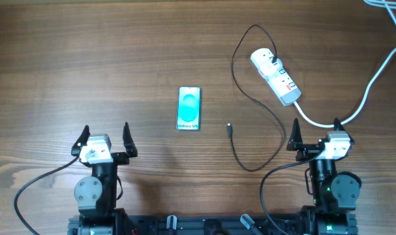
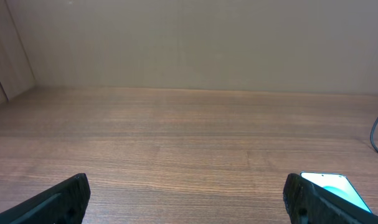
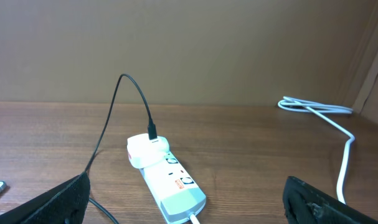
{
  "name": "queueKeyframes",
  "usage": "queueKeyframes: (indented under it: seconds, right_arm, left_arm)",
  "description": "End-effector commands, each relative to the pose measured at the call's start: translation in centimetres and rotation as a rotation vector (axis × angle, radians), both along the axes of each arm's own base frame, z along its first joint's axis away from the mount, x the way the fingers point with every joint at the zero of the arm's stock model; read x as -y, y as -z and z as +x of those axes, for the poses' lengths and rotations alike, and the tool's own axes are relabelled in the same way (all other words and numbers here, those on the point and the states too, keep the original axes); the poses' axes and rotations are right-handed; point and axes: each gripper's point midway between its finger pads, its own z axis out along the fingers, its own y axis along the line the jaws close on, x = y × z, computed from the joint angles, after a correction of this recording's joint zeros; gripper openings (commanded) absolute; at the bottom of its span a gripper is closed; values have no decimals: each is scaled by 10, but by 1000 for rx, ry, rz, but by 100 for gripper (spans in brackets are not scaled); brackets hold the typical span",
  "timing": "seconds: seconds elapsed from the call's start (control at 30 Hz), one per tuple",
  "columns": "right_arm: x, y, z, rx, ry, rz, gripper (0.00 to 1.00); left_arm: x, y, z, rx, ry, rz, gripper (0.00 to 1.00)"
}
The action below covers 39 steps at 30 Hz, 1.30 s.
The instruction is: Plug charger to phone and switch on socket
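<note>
The phone (image 1: 189, 108) lies flat mid-table, teal screen up; its corner shows at the lower right of the left wrist view (image 2: 335, 186). The charger's thin black cable (image 1: 276, 121) loops from a white plug in the socket (image 1: 276, 76) to its small connector tip (image 1: 229, 128), lying right of the phone. The socket also shows in the right wrist view (image 3: 168, 180), with the cable (image 3: 136, 93) arching up from it. My left gripper (image 1: 105, 139) is open and empty, below and left of the phone. My right gripper (image 1: 315, 133) is open and empty, below the socket.
The socket's thick white cord (image 1: 374, 78) runs from its near end right and up to a coil at the table's top right corner; it shows in the right wrist view (image 3: 344, 149). A plain wall stands behind the wooden table (image 1: 87, 65).
</note>
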Motion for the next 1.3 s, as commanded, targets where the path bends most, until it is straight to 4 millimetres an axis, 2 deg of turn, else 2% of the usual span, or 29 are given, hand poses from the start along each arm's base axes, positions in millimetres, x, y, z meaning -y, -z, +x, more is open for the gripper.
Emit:
queueKeyframes:
  seconds: [0.0,0.27,0.33,0.4,0.47,0.5,0.53,0.6,0.67,0.73,0.77,0.83,0.87,0.9,0.97,1.03,1.1,1.17,1.2,1.27]
  right_arm:
    - [0,-1,0,6,-4,-14,100]
    - [0,-1,0,6,-4,-13,100]
    - [0,-1,0,6,-4,-14,100]
    - [0,-1,0,6,-4,-13,100]
    - [0,-1,0,6,-4,-14,100]
    - [0,-1,0,6,-4,-14,100]
    - [0,-1,0,6,-4,-13,100]
    - [0,-1,0,6,-4,-14,100]
    - [0,-1,0,6,-4,-13,100]
    - [0,-1,0,6,-4,-13,100]
    - [0,-1,0,6,-4,-13,100]
    - [0,-1,0,6,-4,-13,100]
    - [0,-1,0,6,-4,-13,100]
    - [0,-1,0,6,-4,-14,100]
    - [0,-1,0,6,-4,-14,100]
    - [0,-1,0,6,-4,-14,100]
    - [0,-1,0,6,-4,-13,100]
    - [0,-1,0,6,-4,-13,100]
    - [0,-1,0,6,-4,-13,100]
    - [0,-1,0,6,-4,-13,100]
  left_arm:
    - [0,2,0,1,3,19,100]
    - [-1,0,0,9,1,29,100]
    - [36,-1,-1,15,207,-63,100]
    - [77,-8,-11,24,450,-151,100]
    - [81,-19,-13,67,482,-139,100]
    - [86,-31,-16,118,518,-122,100]
    - [90,-52,-20,207,545,-92,100]
    - [91,-113,-40,477,563,-12,100]
    - [90,-158,-60,639,553,40,100]
    - [89,-195,-66,638,547,45,100]
    - [86,-213,-57,548,530,10,100]
    - [85,-230,-33,320,521,-63,100]
    - [85,-232,-21,205,514,-97,100]
    - [92,-232,0,-21,555,-119,100]
    - [112,-240,19,-218,690,-196,100]
    - [121,-240,37,-326,759,-261,100]
    - [121,-233,69,-424,717,-368,100]
    - [132,-200,97,-626,637,-421,100]
    - [138,-153,112,-860,415,-357,100]
    - [135,-115,117,-1007,203,-268,100]
